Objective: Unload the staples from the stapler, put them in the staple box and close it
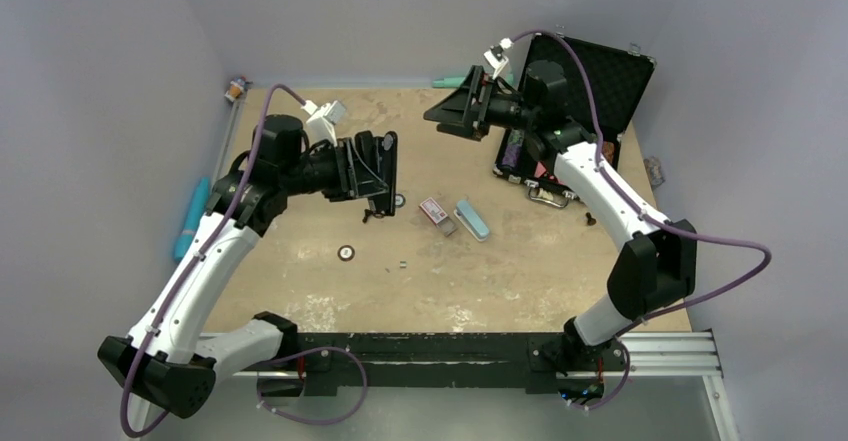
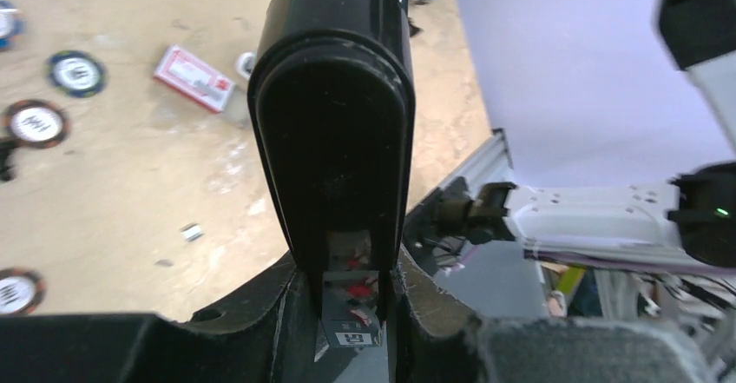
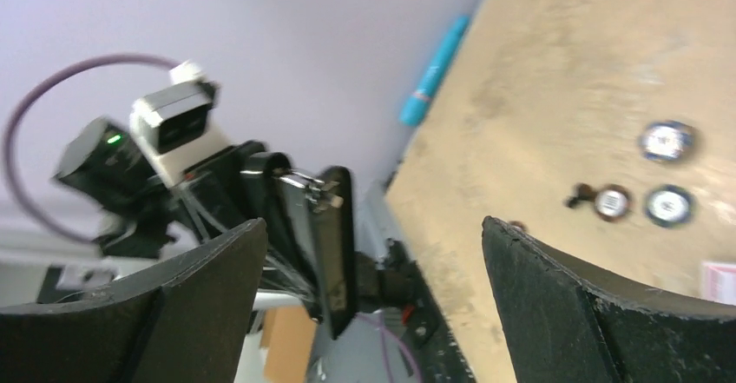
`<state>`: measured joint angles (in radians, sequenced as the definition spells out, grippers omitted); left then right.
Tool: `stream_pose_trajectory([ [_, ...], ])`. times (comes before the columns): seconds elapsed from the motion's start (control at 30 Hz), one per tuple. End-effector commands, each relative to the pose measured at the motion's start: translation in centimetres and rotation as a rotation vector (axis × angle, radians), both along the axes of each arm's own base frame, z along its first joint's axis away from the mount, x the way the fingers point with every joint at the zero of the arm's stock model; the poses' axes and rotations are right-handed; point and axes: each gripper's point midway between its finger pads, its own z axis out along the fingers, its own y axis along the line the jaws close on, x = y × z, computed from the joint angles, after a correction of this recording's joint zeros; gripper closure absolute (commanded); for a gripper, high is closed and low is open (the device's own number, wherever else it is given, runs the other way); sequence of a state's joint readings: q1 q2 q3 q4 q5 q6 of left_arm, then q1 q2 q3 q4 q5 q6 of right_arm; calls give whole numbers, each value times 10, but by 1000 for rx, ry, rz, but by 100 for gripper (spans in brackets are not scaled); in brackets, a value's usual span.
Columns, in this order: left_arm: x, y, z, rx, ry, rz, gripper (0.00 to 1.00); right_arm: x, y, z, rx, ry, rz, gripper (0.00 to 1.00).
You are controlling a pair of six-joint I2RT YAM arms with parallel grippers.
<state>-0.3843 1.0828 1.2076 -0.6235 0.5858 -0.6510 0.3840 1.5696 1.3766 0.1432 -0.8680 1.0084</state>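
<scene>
Top external: left gripper pinches the black stapler above the table; tiny staples lie mid-table toward the near edge, barely resolvable. Left wrist: stapler fills frame, lower end hidden in the grip. Right wrist: right gripper spread wide, holding nothing, jaws cut off below.

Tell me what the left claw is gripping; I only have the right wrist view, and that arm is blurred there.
Observer: The left claw is shut on a black stapler, raised over the table.
Operator: Are any staples out on the table?
Observer: Yes. The left wrist view shows one short silvery strip of staples lying loose on the table, below the stapler.
Operator: Where is my arm relative to that?
Observer: From the top view, the right claw hangs open and empty over the far side of the table, pointing toward the left claw.
</scene>
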Motion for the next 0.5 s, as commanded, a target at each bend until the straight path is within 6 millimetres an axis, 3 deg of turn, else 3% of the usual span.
stream_pose_trajectory([
  [0.0,18,28,4,132,-77,126,100,8,-26,-37,-240,-2,-113,1],
  [0.17,33,56,-26,312,-37,232,100,-1,-35,-48,-290,-10,-123,1],
  [0.33,41,99,-75,593,63,316,100,-9,-45,-60,-356,-19,-132,1],
  [0.47,39,128,-112,715,164,377,100,-15,-50,-67,-381,-28,-137,1],
])
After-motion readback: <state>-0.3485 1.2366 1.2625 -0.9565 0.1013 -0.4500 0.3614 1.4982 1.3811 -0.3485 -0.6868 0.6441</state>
